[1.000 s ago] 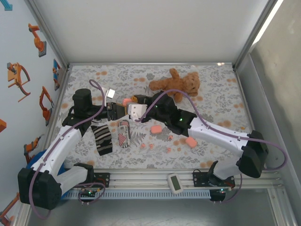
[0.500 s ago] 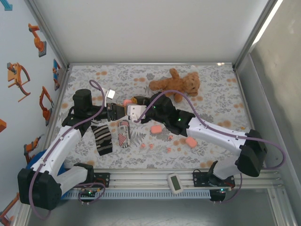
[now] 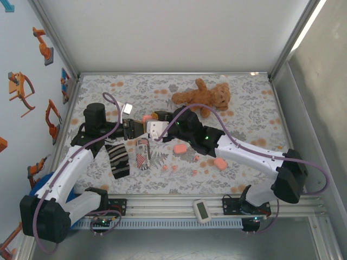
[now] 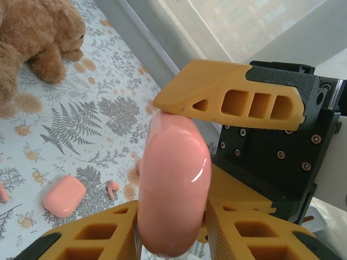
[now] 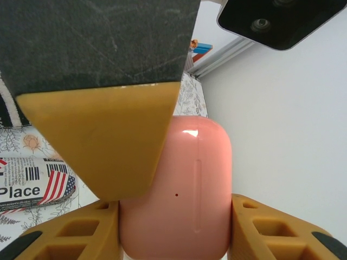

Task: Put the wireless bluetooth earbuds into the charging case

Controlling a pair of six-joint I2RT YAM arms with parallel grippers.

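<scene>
L gripper [image 4: 171, 238] & R gripper [image 5: 176, 233] both clamped the shut case [image 4: 173, 173] mid-air; next prob. meant prying its lid open, buds [image 3: 174, 168] loose on table [image 3: 244, 103].

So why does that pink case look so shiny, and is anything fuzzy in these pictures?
Left wrist view: a white glare streak runs down the pink case, and the teddy bear behind looks slightly soft. Right wrist view: a small highlight sits near the case's top. Top view: a bright strip of light washes out the upper right corner.
</scene>
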